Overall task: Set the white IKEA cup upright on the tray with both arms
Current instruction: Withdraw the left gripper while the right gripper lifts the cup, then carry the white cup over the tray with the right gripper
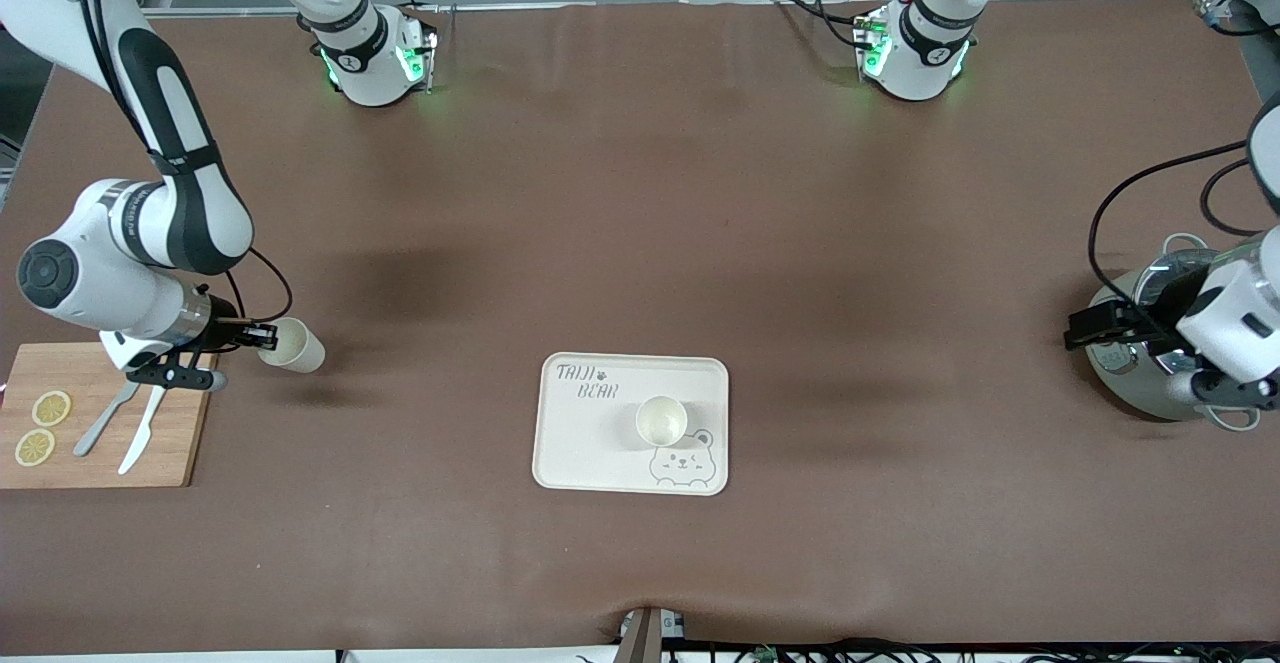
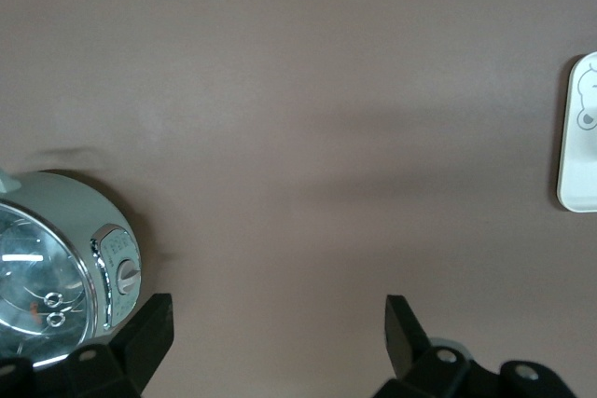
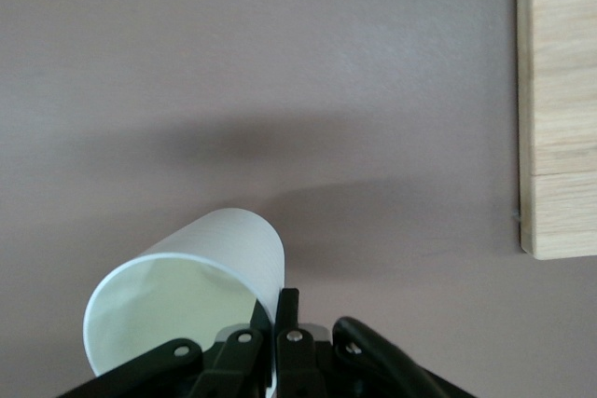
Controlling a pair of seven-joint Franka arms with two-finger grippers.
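My right gripper (image 1: 262,336) is shut on the rim of a white cup (image 1: 293,344), one finger inside the mouth and one outside. The cup (image 3: 187,277) hangs on its side with its mouth toward the right gripper (image 3: 277,309), just off the table beside the cutting board. The cream tray (image 1: 580,443) with the bear drawing lies in the middle of the table, nearer the front camera. A second white cup (image 1: 661,421) stands upright on it. My left gripper (image 1: 1085,328) moves open and empty above a silver cooker, its fingers (image 2: 149,323) wide apart; the tray's edge (image 2: 580,137) shows there.
A wooden cutting board (image 1: 100,423) at the right arm's end carries two lemon slices (image 1: 50,408), two knives. A silver cooker with a glass lid (image 1: 1150,363) stands at the left arm's end, also seen as the cooker (image 2: 56,267).
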